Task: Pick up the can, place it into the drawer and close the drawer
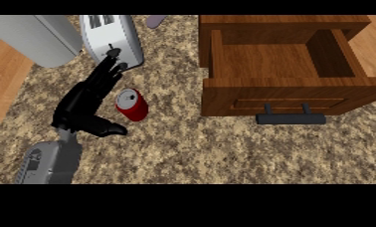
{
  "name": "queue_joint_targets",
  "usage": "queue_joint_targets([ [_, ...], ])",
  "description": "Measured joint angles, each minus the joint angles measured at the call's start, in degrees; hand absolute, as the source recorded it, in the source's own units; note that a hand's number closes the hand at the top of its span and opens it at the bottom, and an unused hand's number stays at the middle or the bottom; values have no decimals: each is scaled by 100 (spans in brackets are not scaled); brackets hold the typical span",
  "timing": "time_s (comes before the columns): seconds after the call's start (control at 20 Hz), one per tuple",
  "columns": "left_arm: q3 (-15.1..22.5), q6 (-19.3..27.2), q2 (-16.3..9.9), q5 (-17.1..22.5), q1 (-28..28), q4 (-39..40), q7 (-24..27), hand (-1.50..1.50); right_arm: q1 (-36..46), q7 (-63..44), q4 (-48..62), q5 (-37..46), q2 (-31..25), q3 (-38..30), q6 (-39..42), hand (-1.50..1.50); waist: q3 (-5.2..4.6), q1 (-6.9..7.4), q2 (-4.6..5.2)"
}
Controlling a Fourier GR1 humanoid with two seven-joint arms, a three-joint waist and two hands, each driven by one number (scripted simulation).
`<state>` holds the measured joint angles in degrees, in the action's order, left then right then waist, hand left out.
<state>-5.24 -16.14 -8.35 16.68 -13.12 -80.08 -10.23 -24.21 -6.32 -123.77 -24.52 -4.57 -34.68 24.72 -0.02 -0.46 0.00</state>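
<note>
1. You see the red can (132, 104) standing upright on the speckled counter (220, 151), left of the middle, its silver top facing up.
2. Your left hand (86, 102) reaches in from the near left corner, fingers stretched out straight alongside the can's left side, thumb spread toward the near edge; it is released and grasps nothing, and whether it touches the can you cannot tell.
3. Your right hand shows nowhere.
4. The wooden drawer (283, 71) stands pulled open at the counter's right side, its dark handle (291, 118) facing the near edge, well apart from the can.
5. A white toaster (110, 37) sits at the far edge just beyond the fingertips, with a grey appliance (37, 39) at the far left corner.
</note>
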Motion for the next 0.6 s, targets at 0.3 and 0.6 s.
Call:
queue_joint_targets([
  [0.3, -178, -32, -49, -325, -93, 901, 816, -150, 86, -133, 35, -91, 6, -159, 101, -150, -2, -1, 2],
  [0.6, -328, -146, -167, -646, -242, 2045, 1770, -150, 32, -125, -11, -88, 117, -308, 307, -150, -1, -11, 4],
])
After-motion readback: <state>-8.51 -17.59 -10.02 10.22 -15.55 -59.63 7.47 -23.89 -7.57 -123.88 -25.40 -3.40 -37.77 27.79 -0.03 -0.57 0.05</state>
